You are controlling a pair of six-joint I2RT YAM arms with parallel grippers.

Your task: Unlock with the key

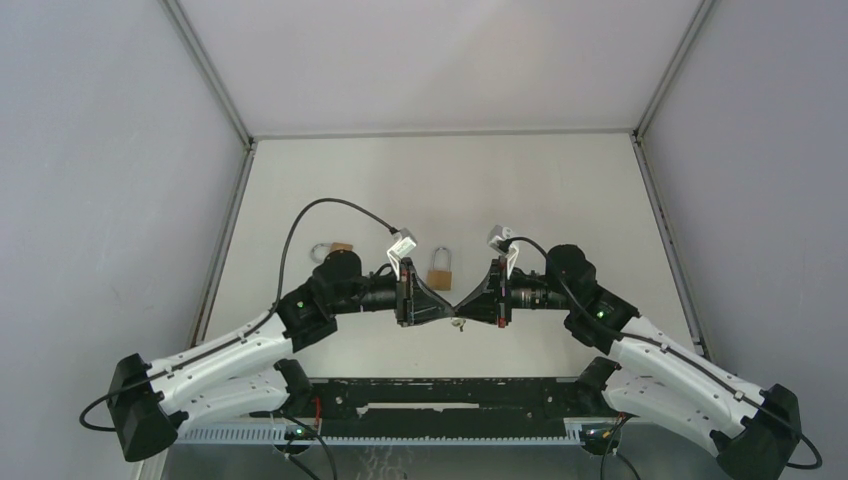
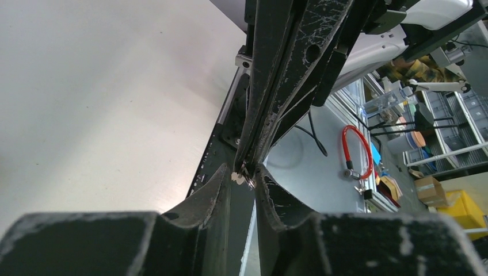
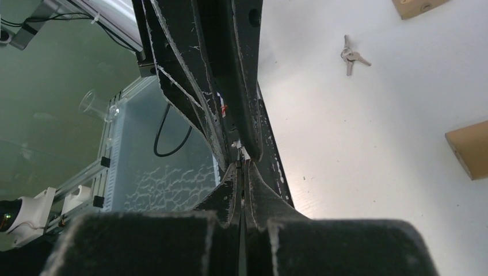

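Observation:
My two grippers meet tip to tip above the table's near middle. My right gripper (image 1: 462, 314) is shut on a small silver key (image 1: 460, 322), which shows as a thin blade between its fingers in the right wrist view (image 3: 242, 168). My left gripper (image 1: 452, 314) is open by a narrow gap, its fingertips (image 2: 225, 172) on either side of the key (image 2: 237, 178) and the right gripper's tips. A brass padlock (image 1: 440, 270) lies on the table just beyond the grippers, its shackle pointing away. It also shows in the right wrist view (image 3: 469, 146).
A second small brass padlock (image 1: 338, 247) lies beyond the left wrist. A bunch of spare keys (image 3: 349, 56) lies on the table in the right wrist view. Grey walls enclose the table on three sides. The black base rail (image 1: 450, 405) runs along the near edge.

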